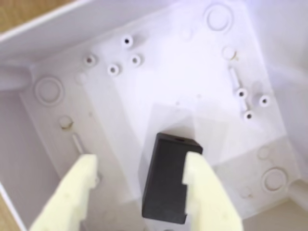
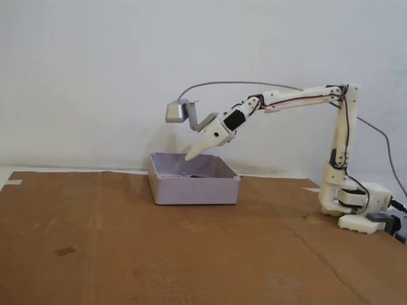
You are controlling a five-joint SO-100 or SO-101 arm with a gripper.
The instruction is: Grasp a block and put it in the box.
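Matte black block [image 1: 168,180] lies in the box [image 1: 57,24] between your wide-open claw [image 1: 139,192] fingers; rigid, light, grip its long sides

The wrist view looks steeply down, close, into the box [image 1: 43,29]. The fixed view faces the table [image 2: 127,254] side-on from farther off; both share the box [image 2: 191,190].

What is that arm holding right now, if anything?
Nothing. The fingers are spread open, and the black block lies loose on the floor of the box, next to one finger.
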